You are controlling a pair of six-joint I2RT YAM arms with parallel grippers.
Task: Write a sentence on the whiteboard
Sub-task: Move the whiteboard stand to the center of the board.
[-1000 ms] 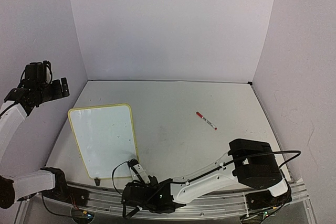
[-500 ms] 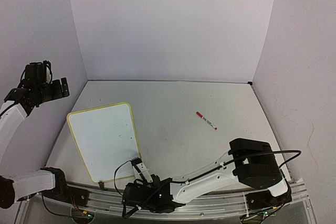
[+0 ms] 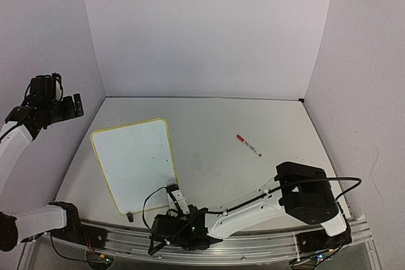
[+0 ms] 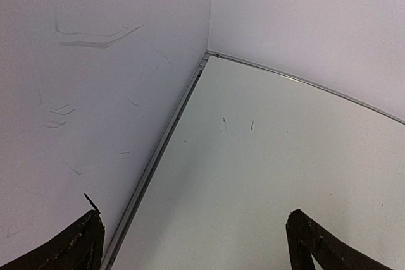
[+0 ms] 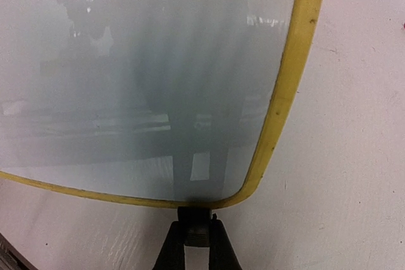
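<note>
The whiteboard [image 3: 134,162] lies flat on the left near part of the table [image 3: 253,118], skewed so that its long sides run slantwise towards the back wall. Its yellow rim [image 5: 281,93] curves round the near right corner, and its glossy face carries a dim reflection in my right wrist view. At that corner a small black foot [image 5: 196,227] sticks out from under the rim, and my right gripper [image 5: 196,235] is clenched on it, fingers [image 5: 169,251] pressed to both its sides. From above, that arm reaches low across the near edge of the table to the board's corner [image 3: 172,189]. A red and white marker [image 3: 249,145] lies on the table well apart to the right. My left gripper [image 4: 195,219] hangs raised near the left wall [image 4: 95,36], jaws spread wide and grasping nothing.
</note>
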